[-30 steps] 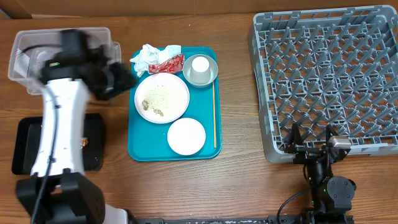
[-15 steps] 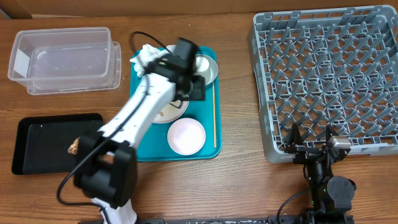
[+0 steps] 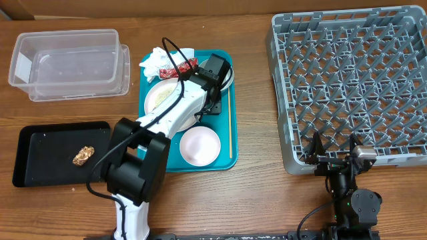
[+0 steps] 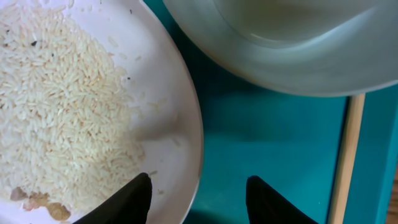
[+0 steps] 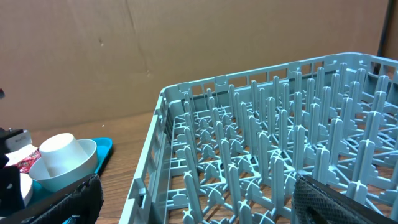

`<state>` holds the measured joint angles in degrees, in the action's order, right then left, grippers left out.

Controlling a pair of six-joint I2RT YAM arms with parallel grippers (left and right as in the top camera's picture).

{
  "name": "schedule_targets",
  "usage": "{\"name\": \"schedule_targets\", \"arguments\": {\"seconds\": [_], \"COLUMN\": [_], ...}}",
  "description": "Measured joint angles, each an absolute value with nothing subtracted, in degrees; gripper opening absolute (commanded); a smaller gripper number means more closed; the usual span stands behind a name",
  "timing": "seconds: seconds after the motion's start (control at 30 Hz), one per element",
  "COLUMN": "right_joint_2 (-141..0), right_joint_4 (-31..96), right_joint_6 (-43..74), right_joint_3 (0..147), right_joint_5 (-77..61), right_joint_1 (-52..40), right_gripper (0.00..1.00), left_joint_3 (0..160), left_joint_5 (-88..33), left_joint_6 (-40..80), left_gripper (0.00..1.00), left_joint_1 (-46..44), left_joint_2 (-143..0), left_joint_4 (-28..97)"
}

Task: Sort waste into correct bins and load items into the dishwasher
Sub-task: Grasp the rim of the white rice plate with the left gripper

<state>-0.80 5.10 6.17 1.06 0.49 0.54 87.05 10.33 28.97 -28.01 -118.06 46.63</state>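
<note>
Left gripper [image 4: 199, 199]: half open and empty. One finger hangs over the rice [image 4: 56, 112], the other over bare teal tray [image 4: 261, 137], with the plate's rim between them.
Large plate [image 4: 93, 93]: in the far half of the teal tray, carrying rice and brown scraps [image 4: 37, 202]. The bowl [image 4: 280, 56] is just beside its right rim.
Grip: I'd sink lower and pinch the rim squarely.
Watch: the bowl and the wooden stick [image 4: 348, 155] are close. I'd lift the plate level so nothing spills before the black tray [image 3: 47, 143].
Right gripper [image 3: 333, 150]: wide open, empty, at the dish rack's [image 3: 353, 80] near left corner.
</note>
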Motion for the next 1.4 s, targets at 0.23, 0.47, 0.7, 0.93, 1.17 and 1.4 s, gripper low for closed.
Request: {"name": "schedule_targets", "arguments": {"seconds": [0.23,0.47,0.7,0.93,1.17,1.4], "right_joint_2": [-0.8,-0.8,-0.8,-0.8,-0.8,-0.8], "right_joint_4": [5.13,5.13,5.15,5.13,5.13,5.1], "right_joint_6": [6.17,6.17,6.13,6.15,6.17,6.15], "right_joint_3": [1.06,1.06,1.06,1.06,1.06,1.06], "right_joint_5": [0.47,0.47,0.49,0.49,0.47,0.47], "right_joint_1": [0.54,0.56,0.56,0.54,0.54,0.56], "right_gripper": [1.0,1.0,1.0,1.0,1.0,1.0], "left_joint_3": [87.02,87.02,87.02,87.02,89.89,94.96], "left_joint_5": [10.98,10.57,10.57,11.46,13.17,14.0], "left_joint_6": [29.61,29.76,30.24,30.11,29.71,29.91], "left_gripper": [0.5,0.48,0.26,0.14,0.04,0.04], "left_joint_1": [-28.01,-28.01,-28.01,-28.01,-28.03,-28.03], "left_joint_2": [-118.43,-121.64,-121.67,-121.67,-121.69,-121.86], "left_joint_4": [46.63,46.89,46.83,47.72,53.67,58.87]}}
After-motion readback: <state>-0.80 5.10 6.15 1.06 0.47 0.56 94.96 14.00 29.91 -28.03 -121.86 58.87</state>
